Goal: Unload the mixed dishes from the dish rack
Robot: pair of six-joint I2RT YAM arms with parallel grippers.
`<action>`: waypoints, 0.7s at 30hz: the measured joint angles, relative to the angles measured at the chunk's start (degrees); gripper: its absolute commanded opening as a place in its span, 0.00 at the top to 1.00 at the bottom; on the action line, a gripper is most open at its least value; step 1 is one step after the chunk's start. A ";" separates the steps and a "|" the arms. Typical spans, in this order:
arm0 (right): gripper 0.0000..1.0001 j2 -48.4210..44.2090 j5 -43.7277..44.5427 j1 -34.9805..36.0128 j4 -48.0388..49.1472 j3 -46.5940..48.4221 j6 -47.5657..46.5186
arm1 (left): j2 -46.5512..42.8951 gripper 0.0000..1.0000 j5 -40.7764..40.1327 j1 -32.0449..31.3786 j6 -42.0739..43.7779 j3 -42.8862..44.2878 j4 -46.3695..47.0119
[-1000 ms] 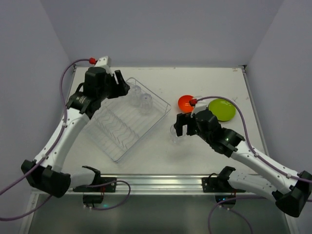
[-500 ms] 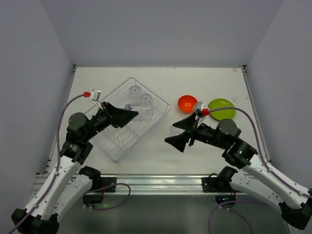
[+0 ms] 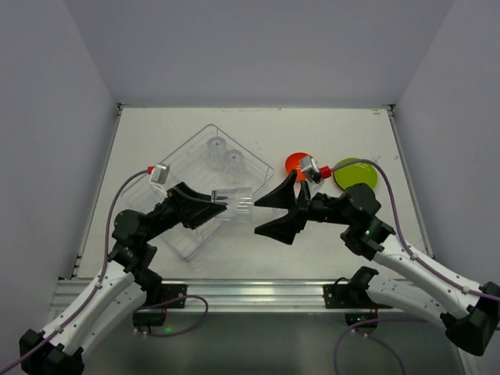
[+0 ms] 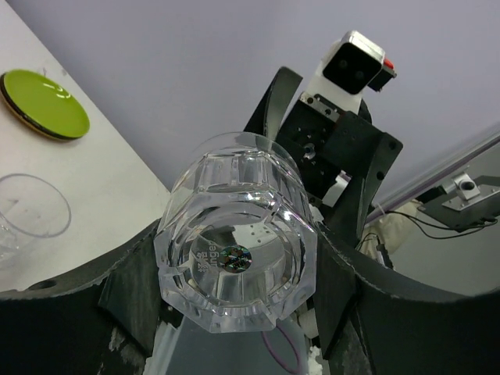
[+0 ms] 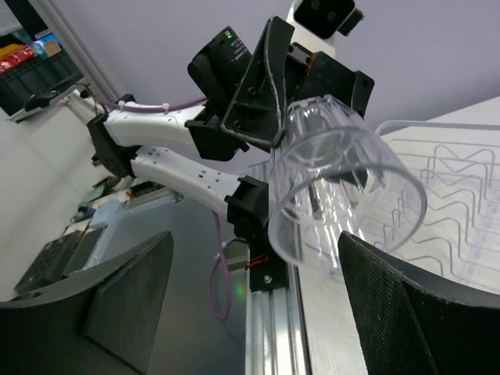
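My left gripper (image 3: 225,203) is shut on a clear tumbler (image 3: 237,205), held on its side in the air over the right-hand near edge of the see-through dish rack (image 3: 168,207). In the left wrist view the tumbler's base (image 4: 234,254) fills the space between my fingers (image 4: 133,289). My right gripper (image 3: 258,216) faces it, open, with the tumbler's mouth (image 5: 344,187) just ahead of its fingers (image 5: 414,305). Two tumblers (image 3: 225,154) stand in the rack's far corner. The orange-red bowl (image 3: 293,162) and the lime-green plate (image 3: 355,173) lie on the table to the right.
Another clear tumbler (image 4: 31,215) stands on the table near the plate (image 4: 43,104); the right gripper hides it in the top view. An aluminium rail (image 3: 250,293) runs along the near edge. Grey walls close in the table on three sides.
The left arm has lifted a tumbler out of the rack and swung it toward the middle. The right gripper left the tumbler on the table, rose and turned to face it.
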 measured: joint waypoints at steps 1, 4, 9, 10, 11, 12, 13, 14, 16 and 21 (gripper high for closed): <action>0.14 1.42 -0.90 0.00 1.27 0.15 0.59 | 0.07 1.00 -0.31 -0.76 -0.42 -0.50 0.33; 0.19 5.70 -3.30 -0.02 4.63 1.16 2.80 | 0.37 1.00 -1.60 -2.69 -1.22 -1.70 1.18; 0.45 11.54 -5.38 -0.02 9.01 3.61 5.35 | 1.42 1.00 -2.51 -3.58 -1.88 -1.86 2.95; 0.51 12.26 -5.53 -0.02 9.84 3.69 5.57 | 1.57 1.00 -2.69 -3.58 -1.95 -1.86 3.23; 0.58 12.85 -5.75 -0.02 10.62 3.69 6.19 | 1.73 1.00 -2.78 -3.61 -1.97 -1.86 3.39; 0.77 13.44 -6.19 -0.02 11.39 3.69 6.69 | 1.86 1.00 -2.86 -3.63 -1.99 -1.86 3.54; 0.89 13.90 -6.54 -0.02 11.98 3.69 6.86 | 1.97 1.00 -2.99 -3.63 -2.08 -1.88 3.87; 1.00 14.23 -6.78 0.02 12.37 3.69 7.23 | 2.01 1.00 -3.13 -3.63 -2.25 -1.88 4.28; 1.00 14.36 -6.58 -0.09 12.94 3.69 9.46 | 1.77 1.00 -3.93 -3.54 -0.83 -2.08 5.14; 1.00 13.46 -5.18 -0.24 13.25 2.47 9.49 | 1.07 0.54 -4.55 -3.63 3.67 -0.31 0.96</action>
